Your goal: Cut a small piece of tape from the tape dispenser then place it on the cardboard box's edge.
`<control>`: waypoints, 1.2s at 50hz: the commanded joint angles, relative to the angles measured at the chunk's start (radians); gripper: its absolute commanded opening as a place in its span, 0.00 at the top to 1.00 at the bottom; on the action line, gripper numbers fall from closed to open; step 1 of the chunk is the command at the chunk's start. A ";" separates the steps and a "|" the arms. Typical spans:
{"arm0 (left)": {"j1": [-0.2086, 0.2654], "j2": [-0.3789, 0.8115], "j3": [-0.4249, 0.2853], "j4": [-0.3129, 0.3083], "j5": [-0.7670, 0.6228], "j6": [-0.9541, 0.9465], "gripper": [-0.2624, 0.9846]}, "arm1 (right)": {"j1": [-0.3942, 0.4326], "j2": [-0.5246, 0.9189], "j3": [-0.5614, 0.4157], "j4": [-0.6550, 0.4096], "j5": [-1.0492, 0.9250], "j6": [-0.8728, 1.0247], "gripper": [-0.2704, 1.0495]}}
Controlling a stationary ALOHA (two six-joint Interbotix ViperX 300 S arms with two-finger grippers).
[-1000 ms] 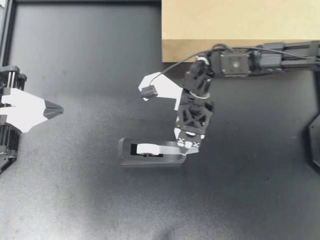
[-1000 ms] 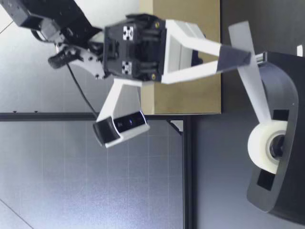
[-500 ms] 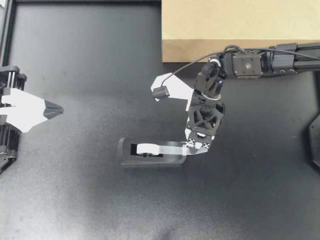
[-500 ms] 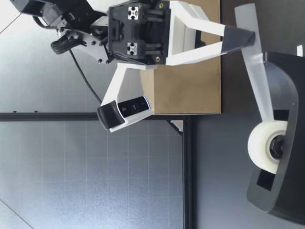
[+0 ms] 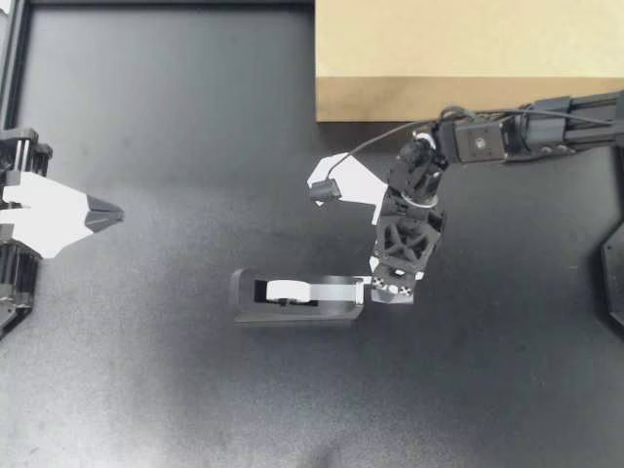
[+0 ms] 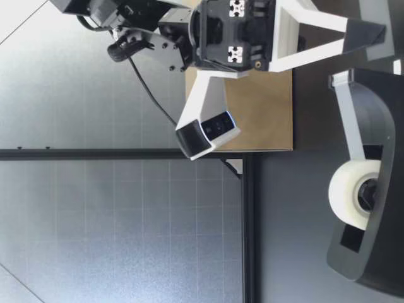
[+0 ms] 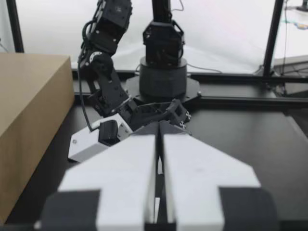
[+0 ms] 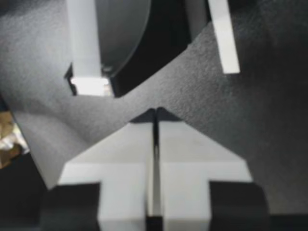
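left gripper [image 5: 115, 214] fingers pressed together, at table's left side | tape dispenser [image 5: 292, 294] mid-table | right gripper [image 5: 388, 292] just beside its cutter end, pinching a short tape strip [image 6: 378, 52] | cardboard box [image 5: 468, 44] at far edge

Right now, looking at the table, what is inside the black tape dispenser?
A white tape roll sits in the slot of the tape dispenser, its strip running to the cutter end. The dispenser's walls cover the roll's lower part.
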 commanded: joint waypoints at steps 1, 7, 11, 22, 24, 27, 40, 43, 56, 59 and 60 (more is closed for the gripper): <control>0.002 0.015 -0.021 0.000 -0.008 -0.003 0.89 | 0.002 -0.038 -0.008 -0.002 -0.006 -0.002 0.87; 0.002 0.054 -0.028 -0.008 -0.009 -0.005 0.89 | 0.002 -0.109 -0.021 -0.026 -0.023 0.005 0.87; 0.002 0.100 -0.034 -0.034 -0.014 -0.005 0.88 | 0.002 -0.173 -0.037 -0.054 -0.061 0.011 0.87; 0.002 0.219 -0.064 -0.087 -0.063 0.002 0.82 | 0.015 -0.321 -0.064 -0.135 -0.206 0.012 0.87; 0.002 0.242 -0.071 -0.094 -0.081 0.000 0.79 | 0.018 -0.331 -0.064 -0.152 -0.230 0.012 0.87; 0.002 0.270 -0.078 -0.100 -0.100 0.000 0.75 | 0.028 -0.347 -0.064 -0.184 -0.262 0.009 0.87; 0.002 0.376 -0.138 -0.103 -0.121 -0.006 0.47 | 0.100 -0.351 -0.118 -0.325 -0.367 0.014 0.87; 0.002 0.407 -0.155 -0.103 -0.121 -0.005 0.43 | 0.106 -0.347 -0.137 -0.331 -0.368 0.014 0.87; 0.002 0.540 -0.232 -0.103 -0.144 -0.005 0.44 | 0.118 -0.330 -0.196 -0.347 -0.379 0.012 0.87; 0.002 0.560 -0.241 -0.103 -0.166 -0.005 0.44 | 0.121 -0.325 -0.206 -0.347 -0.379 0.012 0.87; 0.002 0.568 -0.244 -0.103 -0.173 -0.005 0.44 | 0.123 -0.324 -0.210 -0.345 -0.379 0.012 0.87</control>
